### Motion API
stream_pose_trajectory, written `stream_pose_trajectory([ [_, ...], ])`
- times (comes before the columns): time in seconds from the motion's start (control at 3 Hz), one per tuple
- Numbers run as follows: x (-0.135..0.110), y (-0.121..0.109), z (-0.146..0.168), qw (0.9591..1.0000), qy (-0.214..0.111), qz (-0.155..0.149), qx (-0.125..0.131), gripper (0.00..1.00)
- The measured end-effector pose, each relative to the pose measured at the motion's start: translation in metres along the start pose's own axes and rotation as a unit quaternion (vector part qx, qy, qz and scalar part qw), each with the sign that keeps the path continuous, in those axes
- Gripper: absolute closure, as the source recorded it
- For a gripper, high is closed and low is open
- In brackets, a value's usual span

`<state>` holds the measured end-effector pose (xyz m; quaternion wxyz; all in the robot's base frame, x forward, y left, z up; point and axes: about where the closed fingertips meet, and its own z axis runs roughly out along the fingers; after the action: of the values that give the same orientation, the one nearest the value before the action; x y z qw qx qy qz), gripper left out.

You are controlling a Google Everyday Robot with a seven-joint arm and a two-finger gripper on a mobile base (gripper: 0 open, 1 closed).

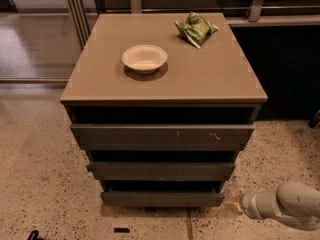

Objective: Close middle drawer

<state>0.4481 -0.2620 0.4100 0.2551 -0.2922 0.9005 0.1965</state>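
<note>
Sitting on the table (200, 76): a white bowl (144, 58) left of centre and a crumpled green packet (196, 28) at the back right, well apart.
Middle drawer (161, 170): was partly open, its plain front between the scuffed top drawer front (162, 135) and the narrower bottom drawer front (162, 199).
Gripper (234, 203): hung low by the bottom drawer front's right corner, apart from the middle drawer; whether it was open or closed could not be told.

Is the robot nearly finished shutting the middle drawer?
Not yet. Nothing looks done: the middle drawer shows a dark gap above its front. In hand: the tool sits low, right of the bottom drawer, not touching the middle one. Left: reaching that front and pushing it in.
</note>
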Motion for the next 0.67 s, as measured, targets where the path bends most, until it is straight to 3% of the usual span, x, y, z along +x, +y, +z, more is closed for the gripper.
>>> stream_pose_trajectory([
  [0.33,0.0,0.0,0.0,1.0,0.0,0.0,0.0,0.03],
  [0.67,0.0,0.0001,0.0001,1.0,0.0,0.0,0.0,0.0],
])
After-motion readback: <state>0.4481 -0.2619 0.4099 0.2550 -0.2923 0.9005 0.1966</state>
